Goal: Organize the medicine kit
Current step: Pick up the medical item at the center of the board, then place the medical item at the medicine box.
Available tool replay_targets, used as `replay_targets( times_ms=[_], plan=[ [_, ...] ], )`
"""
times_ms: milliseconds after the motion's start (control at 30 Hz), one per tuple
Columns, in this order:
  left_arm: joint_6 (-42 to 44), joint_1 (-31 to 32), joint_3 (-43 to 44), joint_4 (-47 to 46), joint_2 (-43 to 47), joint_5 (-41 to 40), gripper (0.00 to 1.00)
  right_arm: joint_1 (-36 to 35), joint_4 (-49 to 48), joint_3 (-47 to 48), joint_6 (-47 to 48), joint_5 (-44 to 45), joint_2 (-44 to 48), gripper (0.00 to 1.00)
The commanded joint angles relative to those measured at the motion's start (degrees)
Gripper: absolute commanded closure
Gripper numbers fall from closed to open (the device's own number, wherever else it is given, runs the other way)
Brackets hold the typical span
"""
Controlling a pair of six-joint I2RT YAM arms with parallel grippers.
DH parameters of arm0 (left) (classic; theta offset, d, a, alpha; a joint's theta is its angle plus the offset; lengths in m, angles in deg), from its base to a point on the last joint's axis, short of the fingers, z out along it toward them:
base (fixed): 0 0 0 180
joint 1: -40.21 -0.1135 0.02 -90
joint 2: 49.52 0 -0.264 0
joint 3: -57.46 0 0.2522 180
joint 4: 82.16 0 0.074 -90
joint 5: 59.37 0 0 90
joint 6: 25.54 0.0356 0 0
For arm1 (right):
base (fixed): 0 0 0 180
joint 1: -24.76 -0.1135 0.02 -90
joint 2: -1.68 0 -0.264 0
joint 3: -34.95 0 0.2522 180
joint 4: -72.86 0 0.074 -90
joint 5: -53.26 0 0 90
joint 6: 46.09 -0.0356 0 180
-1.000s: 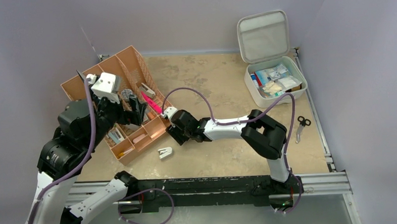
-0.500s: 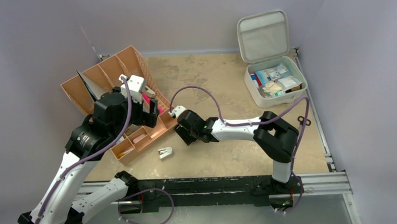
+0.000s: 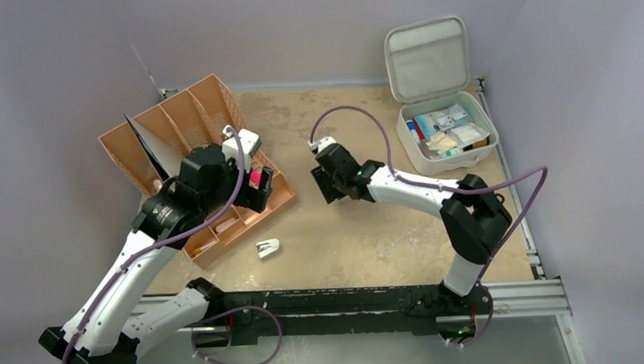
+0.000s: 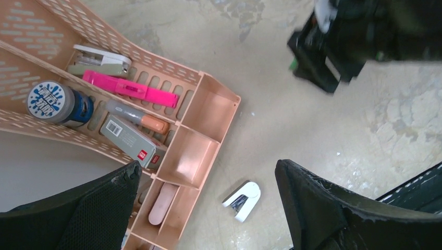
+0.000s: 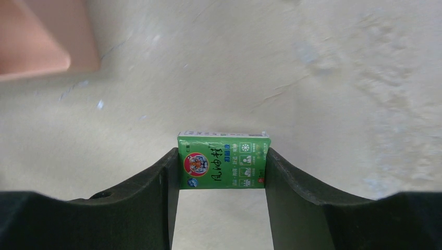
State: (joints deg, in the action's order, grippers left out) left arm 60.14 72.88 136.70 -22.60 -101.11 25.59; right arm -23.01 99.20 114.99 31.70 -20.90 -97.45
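From above, the medicine kit (image 3: 446, 135) sits open at the far right corner of the table (image 3: 370, 237). Its lid stands up against the back wall (image 3: 296, 35), and white and blue packets lie inside. The right fingers (image 3: 325, 188) hang over the middle of the table, well apart from the kit and to its left. The left fingers (image 3: 263, 193) hover over the near right end of the tan-orange organizer tray (image 3: 186, 114), farther still from the kit. A small white stapler (image 3: 267, 248) lies on the table just in front of the tray. The table is mottled beige, with a metal rail (image 3: 348, 300) along its near edge and pale lilac walls around it.

The left wrist camera shows its fingers spread wide with nothing between them. Below are the tray's empty end compartments and the stapler, and a pink marker (image 4: 133, 89) lies in a slotted section.

The right wrist camera shows its fingers pinching a small green box (image 5: 223, 161) by its two sides, with bare table behind it and a corner of the tray at upper left.
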Motion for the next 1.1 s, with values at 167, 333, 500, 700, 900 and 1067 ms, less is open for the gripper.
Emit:
replay_targets(
  times_ms=[167, 333, 500, 700, 900, 1067],
  plan=[
    [0.80, 0.14, -8.65, -5.46, 0.90, 1.55, 0.01, 12.78, 8.33, 13.06, 0.65, 5.12, 2.05, 0.44],
    [0.16, 0.14, -12.28, -7.75, 1.35, 2.61, 0.01, 19.52, 8.76, 18.96, 0.44, 10.28, 0.81, 0.43],
    [0.19, 0.13, -11.52, -7.13, 0.10, 3.46, 0.01, 25.47, 8.93, 23.67, -3.91, 12.10, -2.37, 0.44],
    [0.18, 0.16, -12.10, -7.21, 1.15, 3.05, 0.01, 30.82, 9.84, 28.17, -11.57, 14.51, -7.04, 0.44],
    [0.40, 0.19, -12.46, -7.79, 1.95, 4.36, 0.01, 34.24, 10.78, 31.36, -19.19, 17.27, -11.14, 0.43],
    [0.88, 0.13, -12.70, -8.52, 1.96, 4.77, 0.01, 36.27, 11.73, 32.57, -24.36, 20.38, -13.40, 0.43]
  ],
)
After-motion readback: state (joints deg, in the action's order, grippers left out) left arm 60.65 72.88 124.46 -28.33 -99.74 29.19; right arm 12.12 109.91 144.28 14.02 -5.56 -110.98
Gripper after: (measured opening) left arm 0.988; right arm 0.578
